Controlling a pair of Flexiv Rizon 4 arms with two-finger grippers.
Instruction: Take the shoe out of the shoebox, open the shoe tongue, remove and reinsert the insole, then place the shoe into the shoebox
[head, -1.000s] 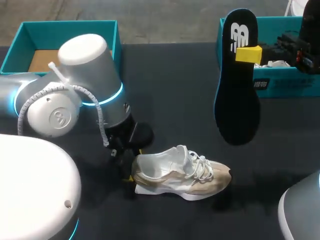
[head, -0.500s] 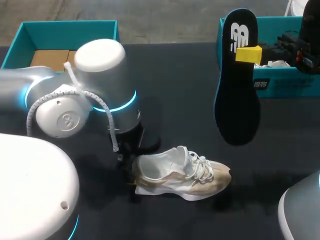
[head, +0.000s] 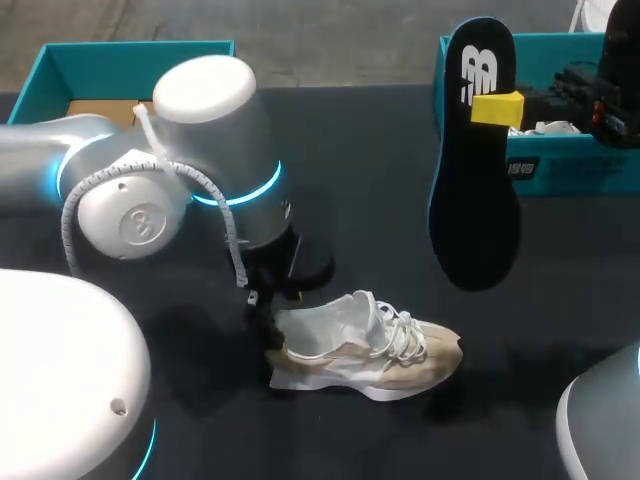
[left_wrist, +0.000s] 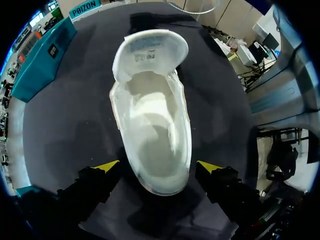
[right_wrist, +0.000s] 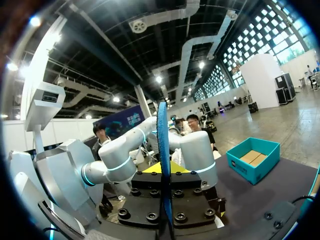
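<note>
Has the shoe (head: 365, 345) standing on its sole at the near middle of the dark table (head: 360, 150), heel to the left, toe to the right, laces loose. Has the left arm coming in from the left, with the left gripper (left_wrist: 157, 166) down at the heel: fingers spread wide, one yellow tip on each side, a strip of table showing between each tip and the shoe, so gripping nothing. Looks from that wrist straight into the shoe's mouth, where the tongue (left_wrist: 150, 50) is folded forward toward the toe, label side up, above a pale lining. Holds the black insole (head: 475, 180) up in the air at the far right in the right gripper (head: 497, 108), fingers closed on its two faces near the narrow upper end, wide end hanging down. Shows that insole edge-on in the right wrist view, clamped between the yellow tips. Has one teal shoebox (head: 590, 175) at the far right behind the insole, another teal box (head: 140, 65) at the far left.
</note>
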